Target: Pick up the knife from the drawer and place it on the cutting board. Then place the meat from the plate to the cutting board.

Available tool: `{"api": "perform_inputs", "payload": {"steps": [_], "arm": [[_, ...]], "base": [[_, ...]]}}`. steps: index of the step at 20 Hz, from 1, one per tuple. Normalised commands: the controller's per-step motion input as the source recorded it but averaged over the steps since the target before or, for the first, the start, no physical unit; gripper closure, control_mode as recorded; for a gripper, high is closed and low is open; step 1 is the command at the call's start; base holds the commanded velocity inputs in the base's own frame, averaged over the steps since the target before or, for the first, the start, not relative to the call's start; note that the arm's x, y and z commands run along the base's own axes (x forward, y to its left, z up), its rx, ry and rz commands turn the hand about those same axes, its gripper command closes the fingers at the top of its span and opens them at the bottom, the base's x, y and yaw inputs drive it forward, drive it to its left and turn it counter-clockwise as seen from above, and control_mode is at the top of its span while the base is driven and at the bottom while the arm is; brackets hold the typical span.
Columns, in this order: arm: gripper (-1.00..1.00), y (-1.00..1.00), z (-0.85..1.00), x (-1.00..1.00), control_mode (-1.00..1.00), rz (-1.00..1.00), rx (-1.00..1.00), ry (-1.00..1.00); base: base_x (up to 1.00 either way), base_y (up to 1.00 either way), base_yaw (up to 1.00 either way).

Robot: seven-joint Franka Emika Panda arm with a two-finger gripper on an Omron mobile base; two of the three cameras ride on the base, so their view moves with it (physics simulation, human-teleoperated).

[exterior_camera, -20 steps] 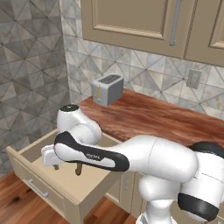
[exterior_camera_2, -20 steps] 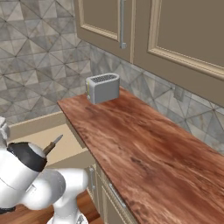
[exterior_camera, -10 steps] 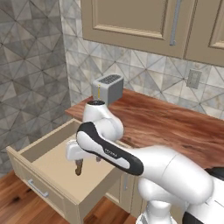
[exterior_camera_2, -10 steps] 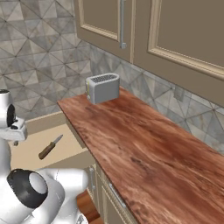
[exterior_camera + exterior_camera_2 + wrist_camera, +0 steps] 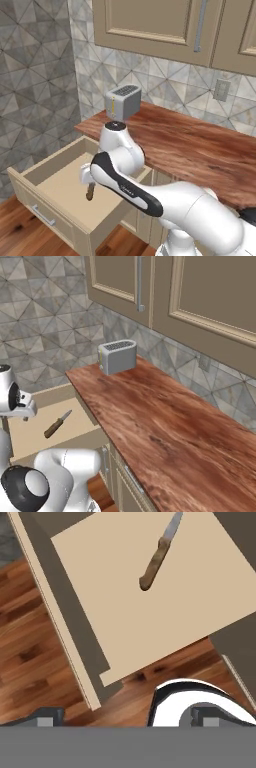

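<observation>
The drawer [image 5: 56,192] is pulled out below the counter, showing its light tan floor [image 5: 150,622]. On that floor the knife [image 5: 157,554] lies flat and alone, with a brown wooden handle and a grey blade; it lies the same way in the right base view [image 5: 57,424]. In the left base view my arm covers all of it but the handle end [image 5: 90,191]. My gripper [image 5: 127,718] hangs well above the drawer, open, with nothing between its widely parted fingertips [image 5: 47,717]. It is clear of the knife. The cutting board, the meat and the plate are out of view.
A silver toaster [image 5: 123,102] stands at the left end of the reddish wooden counter [image 5: 165,421]. Beige wall cabinets [image 5: 160,25] hang above. The drawer's front panel with its bar handle [image 5: 44,216] juts out over the wooden floor [image 5: 30,657].
My arm has swung to the right across the drawer and risen, the hand ending above the knife. The knife and the drawer have not moved. The jaws stayed open.
</observation>
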Motion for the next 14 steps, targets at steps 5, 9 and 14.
{"api": "perform_inputs", "payload": {"steps": [5,9,14], "arm": [[-1.00,-0.35,0.00,0.53,-1.00,-0.01,0.01,-0.01],[-1.00,-0.34,-0.01,0.57,-1.00,-0.03,0.01,0.00],[-1.00,-0.02,-0.26,0.49,-1.00,-0.06,0.00,0.01]], "base": [[0.00,0.00,0.00],[0.00,0.00,0.00],[0.00,0.00,0.00]]}}
